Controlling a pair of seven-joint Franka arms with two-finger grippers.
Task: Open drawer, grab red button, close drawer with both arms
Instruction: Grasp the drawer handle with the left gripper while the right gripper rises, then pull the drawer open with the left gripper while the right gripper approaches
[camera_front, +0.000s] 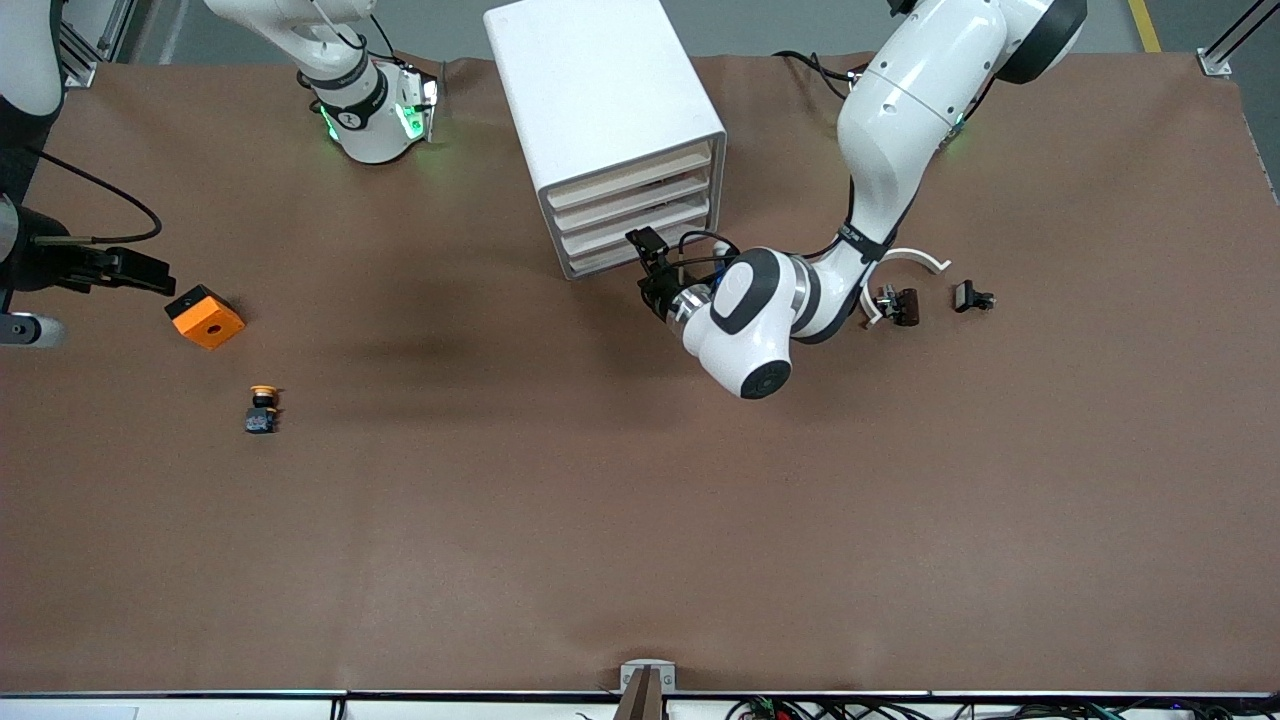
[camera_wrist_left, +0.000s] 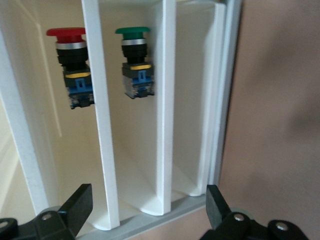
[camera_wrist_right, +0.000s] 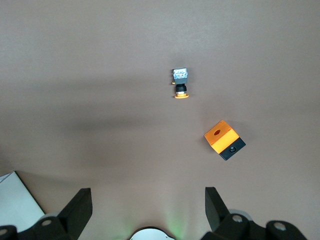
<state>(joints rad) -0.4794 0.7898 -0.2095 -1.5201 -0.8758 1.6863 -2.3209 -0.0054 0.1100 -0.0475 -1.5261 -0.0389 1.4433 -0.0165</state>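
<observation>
Red-capped button (camera_wrist_left: 71, 67) inside the white drawer cabinet (camera_front: 605, 120), one compartment over from a green-capped button (camera_wrist_left: 135, 62), thin white dividers between. Left end effector (camera_front: 655, 272) at the cabinet's drawer fronts, fingers (camera_wrist_left: 77, 205) spread wide, grasping nothing. Likely risk: open fingers catching a divider instead of a drawer edge, or reaching the green cap by mistake. Right end effector (camera_wrist_right: 147, 210) waiting, likewise released and empty, over bare worktop (camera_front: 640, 520) near a yellow-capped button (camera_front: 263, 408) and an orange cube (camera_front: 205, 316).
</observation>
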